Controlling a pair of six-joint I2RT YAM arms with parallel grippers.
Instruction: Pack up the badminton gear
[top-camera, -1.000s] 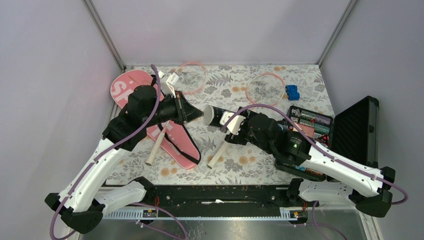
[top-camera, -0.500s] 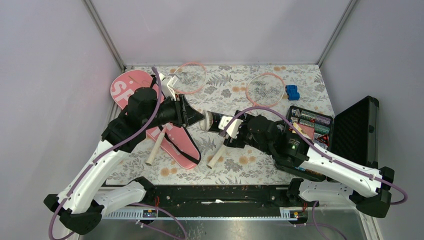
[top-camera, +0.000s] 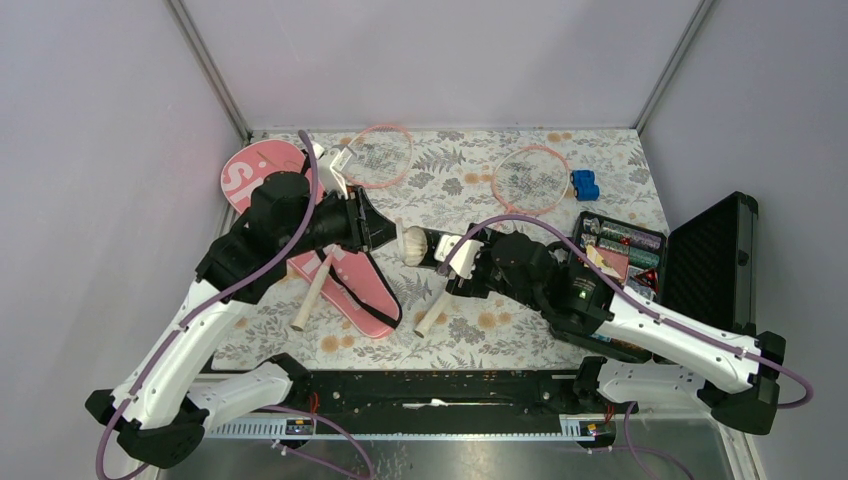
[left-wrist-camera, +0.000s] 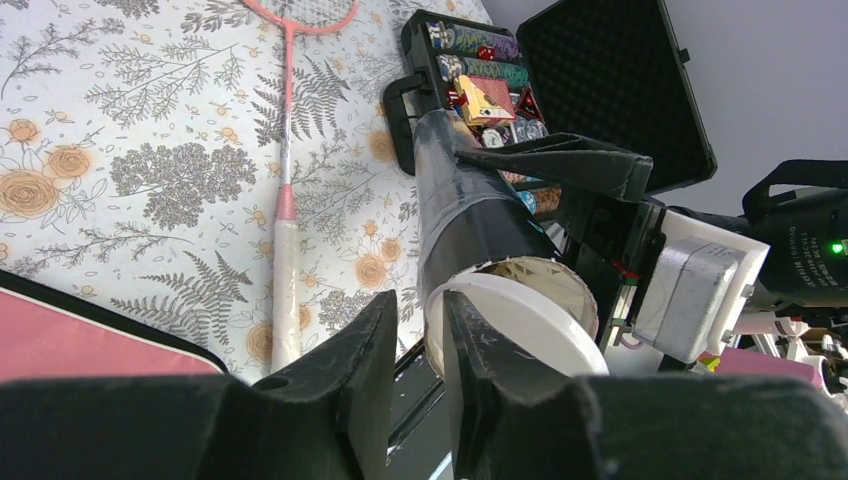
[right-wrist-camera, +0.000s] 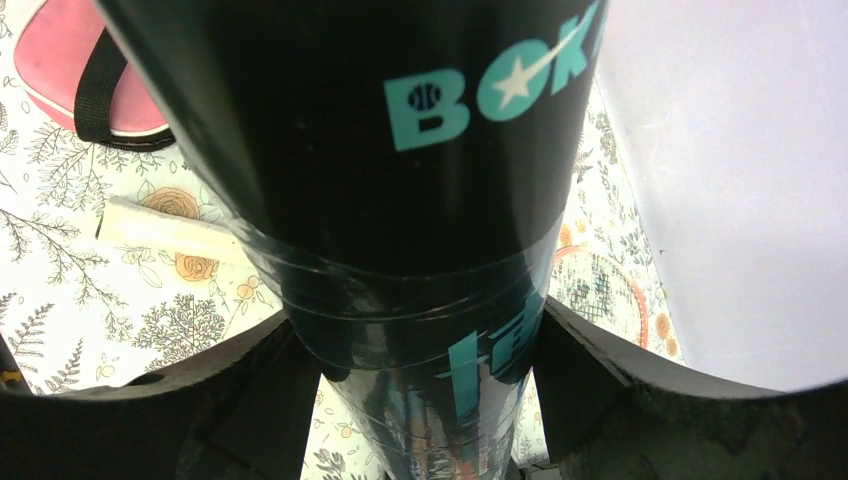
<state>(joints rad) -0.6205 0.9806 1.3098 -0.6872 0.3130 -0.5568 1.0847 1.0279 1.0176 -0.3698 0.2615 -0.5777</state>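
Clamping black tube (right-wrist-camera: 400, 180), right end effector (top-camera: 458, 252) barely moved; left end effector (left-wrist-camera: 420, 310) jaws now slightly apart

You see the right gripper (top-camera: 460, 258) clamped on the black tube (top-camera: 431, 246), whose white end points at the left gripper (top-camera: 388, 228), just beside it. One racket (top-camera: 311, 290) lies partly over the pink bag (top-camera: 245, 172); the other racket (top-camera: 530, 180) lies on the floral table (top-camera: 470, 200), near the black case (top-camera: 715, 255).
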